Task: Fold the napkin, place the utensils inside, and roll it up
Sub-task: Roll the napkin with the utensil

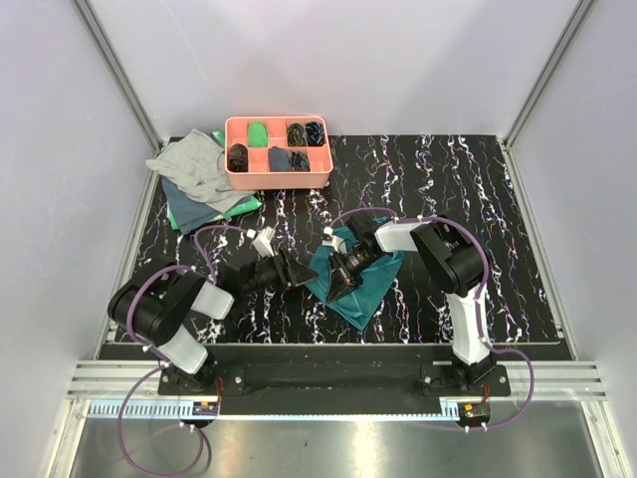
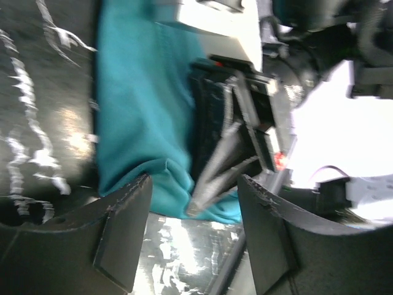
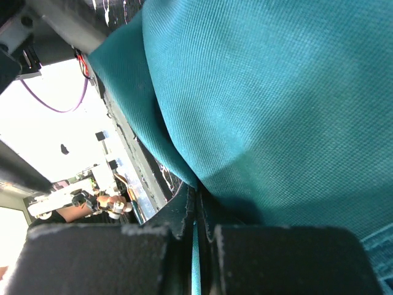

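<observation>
Teal cloth, the napkin (image 1: 366,289), lies bunched at mid-table between the two arms. My right gripper (image 3: 196,227) is pinched tight on a thin fold of it. My left gripper (image 2: 194,203) is spread wide with nothing in it, just beside the cloth's near edge. If I pull with the right, I reckon the fold could slip free or drag the whole napkin askew. The grippers sit so close together that they might collide.
</observation>
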{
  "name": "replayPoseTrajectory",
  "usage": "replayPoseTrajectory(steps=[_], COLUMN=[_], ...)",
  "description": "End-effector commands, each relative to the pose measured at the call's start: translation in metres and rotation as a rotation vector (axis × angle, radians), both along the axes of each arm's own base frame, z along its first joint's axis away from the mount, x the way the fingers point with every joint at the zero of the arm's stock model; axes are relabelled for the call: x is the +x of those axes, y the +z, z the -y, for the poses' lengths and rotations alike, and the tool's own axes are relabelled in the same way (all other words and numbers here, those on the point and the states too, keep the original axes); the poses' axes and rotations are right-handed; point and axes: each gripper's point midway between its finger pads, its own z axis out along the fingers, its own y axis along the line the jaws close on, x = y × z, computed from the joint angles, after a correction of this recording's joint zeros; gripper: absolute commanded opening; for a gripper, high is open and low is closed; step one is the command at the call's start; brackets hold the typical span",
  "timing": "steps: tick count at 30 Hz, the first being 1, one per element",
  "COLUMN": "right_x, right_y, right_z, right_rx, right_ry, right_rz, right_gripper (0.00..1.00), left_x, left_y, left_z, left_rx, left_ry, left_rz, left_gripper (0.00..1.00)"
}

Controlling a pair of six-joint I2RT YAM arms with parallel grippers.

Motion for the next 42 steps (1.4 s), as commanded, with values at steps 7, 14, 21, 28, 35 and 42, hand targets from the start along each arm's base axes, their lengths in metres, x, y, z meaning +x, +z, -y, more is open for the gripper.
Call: replayPoseTrajectory(steps=[7,14,21,28,35,42], right_x=[0.007,0.006,0.007,0.006,0.007,0.008], right_y=[-0.015,-0.015,-0.014,-0.016,-0.016,-0.017], right_z=[0.009,0.009,0.008,0.009,0.006,0.006], right_rx=[-0.068,-0.067,-0.064,-0.066,-0.058,-0.058], right_ry=[-0.016,-0.017,-0.018,-0.017,-0.013,-0.015], right_rz=[0.049,0.042,0.038,0.035,0.034,0.028], right_gripper=[0.0,0.0,0.0,0.0,0.0,0.0], left_x=[0.021,0.009,0.007,0.018,0.018,0.019], left_y=[-0.003,-0.005,-0.018,-0.021,-0.027,-0.032], left_z=[-0.023,-0.02,-0.015,-0.015,-0.011,-0.005], left_rx=[0.326,0.321,0.331,0.357,0.344,0.329], left_ry=[-0.041,-0.126,-0.176,-0.166,-0.179,-0.194], left_rz=[0.268,0.31,0.283,0.3,0.29,0.278], left_gripper=[0.82,0.83,0.86,0.76,0.64,0.54])
